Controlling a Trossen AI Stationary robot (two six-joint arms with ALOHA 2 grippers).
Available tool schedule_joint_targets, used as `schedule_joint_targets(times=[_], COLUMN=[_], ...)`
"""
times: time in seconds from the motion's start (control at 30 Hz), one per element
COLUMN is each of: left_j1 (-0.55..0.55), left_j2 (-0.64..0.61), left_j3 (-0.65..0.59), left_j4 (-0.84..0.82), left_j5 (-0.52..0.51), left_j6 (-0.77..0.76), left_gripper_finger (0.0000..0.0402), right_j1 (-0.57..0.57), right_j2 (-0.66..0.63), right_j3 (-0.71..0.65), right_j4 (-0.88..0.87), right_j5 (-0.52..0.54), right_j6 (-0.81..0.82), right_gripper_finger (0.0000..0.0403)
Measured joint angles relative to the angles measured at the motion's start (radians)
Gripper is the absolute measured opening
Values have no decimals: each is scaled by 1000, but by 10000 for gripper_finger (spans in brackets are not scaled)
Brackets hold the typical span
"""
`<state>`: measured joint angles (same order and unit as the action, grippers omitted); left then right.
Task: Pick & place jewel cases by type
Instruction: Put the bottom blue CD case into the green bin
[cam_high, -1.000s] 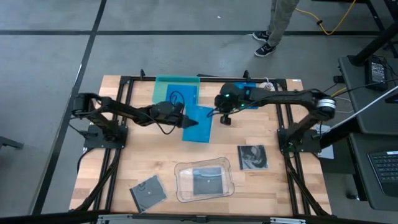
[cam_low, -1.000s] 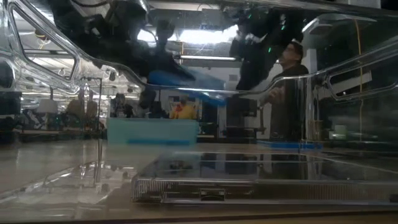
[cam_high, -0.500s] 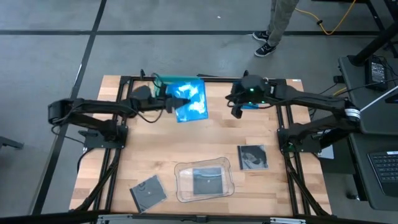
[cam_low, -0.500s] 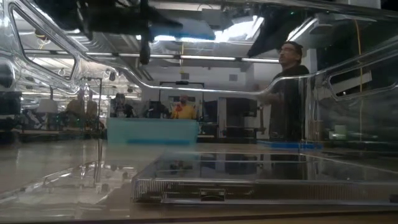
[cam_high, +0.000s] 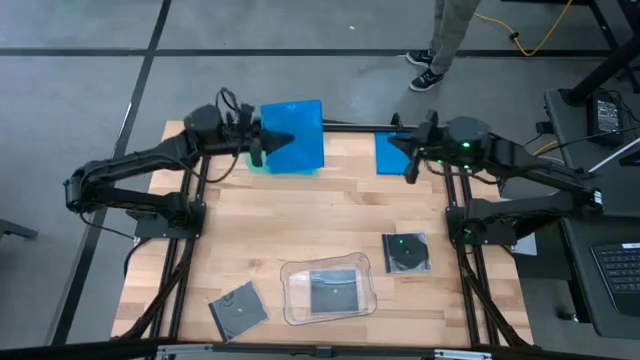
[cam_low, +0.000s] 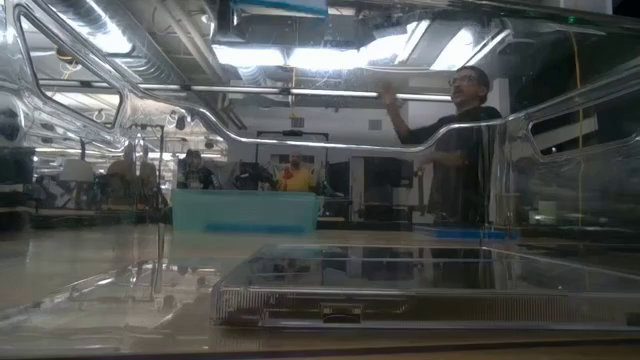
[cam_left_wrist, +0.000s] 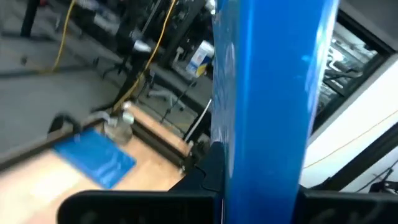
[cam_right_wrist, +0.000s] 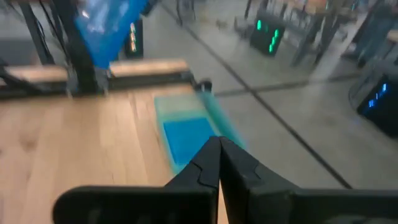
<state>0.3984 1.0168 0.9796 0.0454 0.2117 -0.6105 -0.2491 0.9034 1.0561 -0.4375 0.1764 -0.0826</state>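
holding blue jewel case (cam_high: 294, 135) w/ left gripper (cam_high: 262, 144)

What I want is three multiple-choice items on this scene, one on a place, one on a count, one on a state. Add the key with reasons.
1. Where does the clear tray sit on the table?
A. middle of the near edge
B. far left corner
C. under the right gripper

2. How many dark jewel cases show from above?
A. one
B. three
C. five

3. The left gripper is:
A. open and empty
B. shut on a blue jewel case
C. lying on the table

Key: 1 A, the high view shows it there. 2 B, one left of the tray, one inside, one to its right. 3 B, it holds the blue jewel case aloft.
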Motion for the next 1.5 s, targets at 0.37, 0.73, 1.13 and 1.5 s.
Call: schedule_joint_targets(times=[0.37,0.73,1.13,1.5], left_j1=[16,7,-57,-115], left_j2=[2,2,2,2], left_j3=[209,249,302,381], left_j4=[-158,-183,-185,-242], left_j5=[-1,27,52,42], left_j6=[204,352,611,935], left_gripper_finger=[4,4,4,4], right_j1=[39,39,38,38], right_j2=[-83,-62,-58,-57], right_j3=[2,76,87,87], right_j4=[117,105,103,103], right_j5=[-59,-92,-92,-92], right_j6=[16,-16,29,76], right_gripper_finger=[10,10,10,10])
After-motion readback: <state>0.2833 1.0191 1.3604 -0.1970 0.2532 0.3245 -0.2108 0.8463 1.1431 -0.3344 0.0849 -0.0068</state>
